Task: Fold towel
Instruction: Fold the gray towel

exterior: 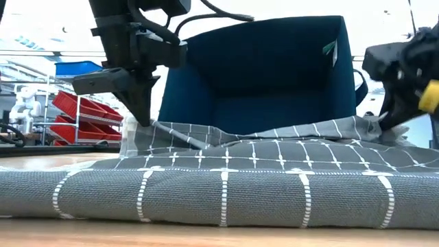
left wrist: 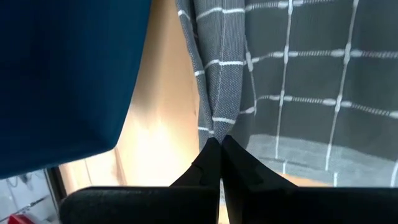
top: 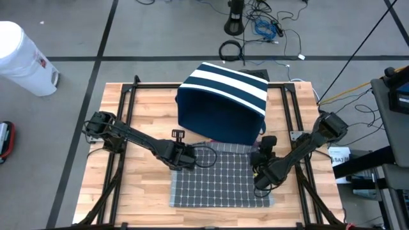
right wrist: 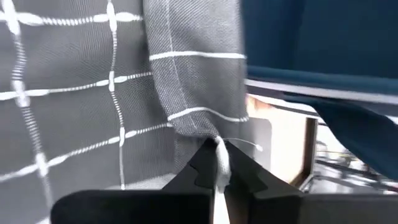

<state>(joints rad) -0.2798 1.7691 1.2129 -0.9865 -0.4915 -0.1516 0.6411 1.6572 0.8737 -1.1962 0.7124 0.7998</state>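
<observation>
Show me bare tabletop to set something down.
Free: wooden tabletop left of the grey grid-patterned towel, and the strip at its right. Crowded: the middle, where left gripper and right gripper pinch the towel's far corners before the navy striped fabric bin.

Large characters can be read on the white paper on the floor at the right, small label on the white bucket (top: 21,59) too tiny to read

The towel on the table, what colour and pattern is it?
The towel is grey with a white grid of lines, clearest in the high view.
</observation>
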